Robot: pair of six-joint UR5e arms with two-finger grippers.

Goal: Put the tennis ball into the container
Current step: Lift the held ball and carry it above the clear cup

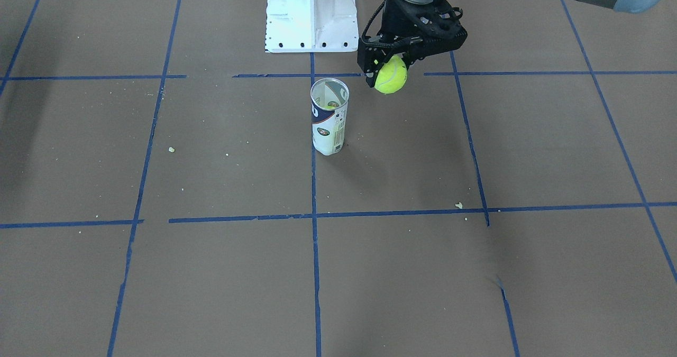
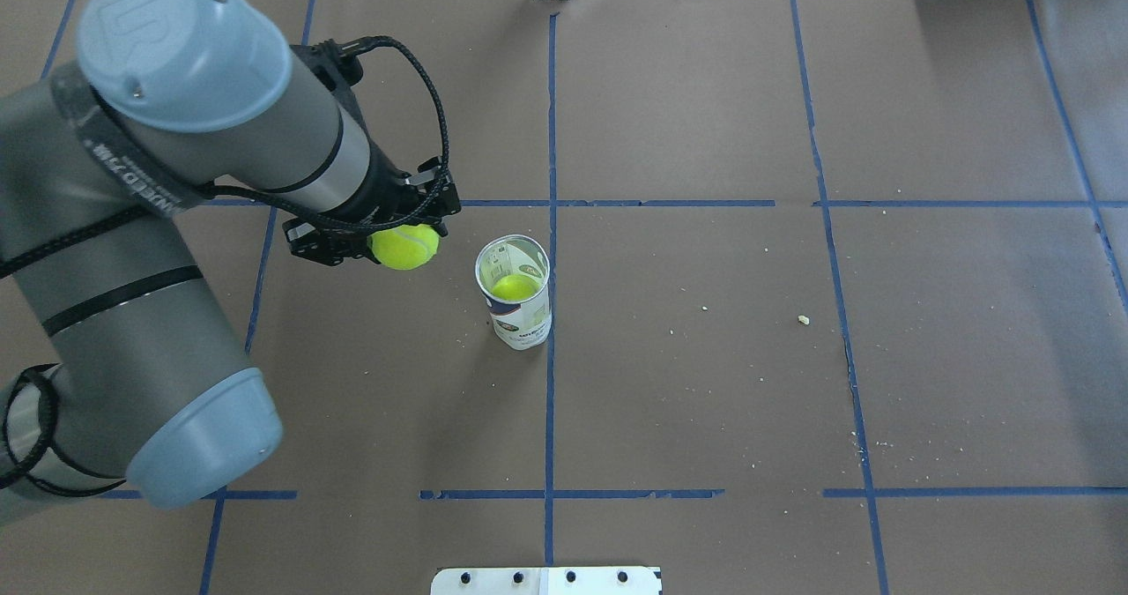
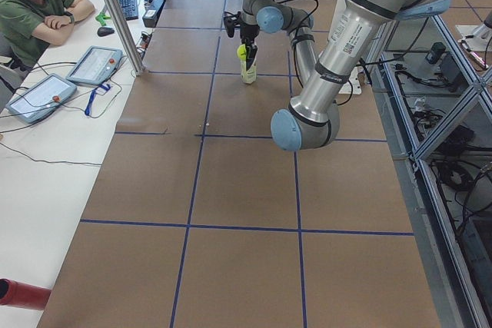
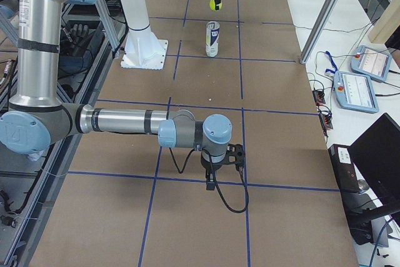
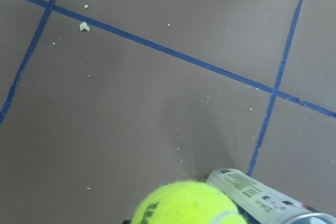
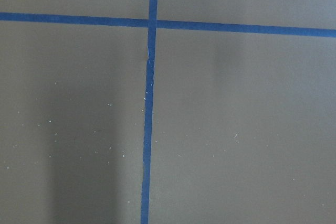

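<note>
Left gripper [image 2: 398, 235]: fingers closed on the tennis ball [image 2: 404, 247], gripping its upper half. The lower half hangs free below the fingertips. The ball is off the table [image 1: 211, 272], with its shadow on the paper beneath it.

Ball vs. container [image 2: 522, 323]: the ball is beside the tube on the robot's left, not over the mouth. The overhead and front views both show a strip of bare paper between the ball's edge and the tube's rim, so there is no contact. In both side views the ball sits above the rim line. In the left wrist view the tube's label and rim are at lower right, just past the ball.

Container: upright, with its open mouth up and the rim a full circle. A yellow-green patch shows inside, low down. The base stands at the edge of a blue tape line [image 2: 551, 401], near the table's middle.

Clearance: bare brown paper surrounds the tube on all sides. A few pale crumbs [image 2: 803, 319] lie well apart, on the robot's right. The white pedestal [image 1: 311, 13] is toward the robot's base, well apart from the tube and clear of the left gripper.

Right gripper [image 4: 215, 176]: shows only in the right side view, pointing down well above the paper near a tape line and well apart from the tube. I cannot tell how far it is open. Its wrist camera shows only paper and tape.
</note>
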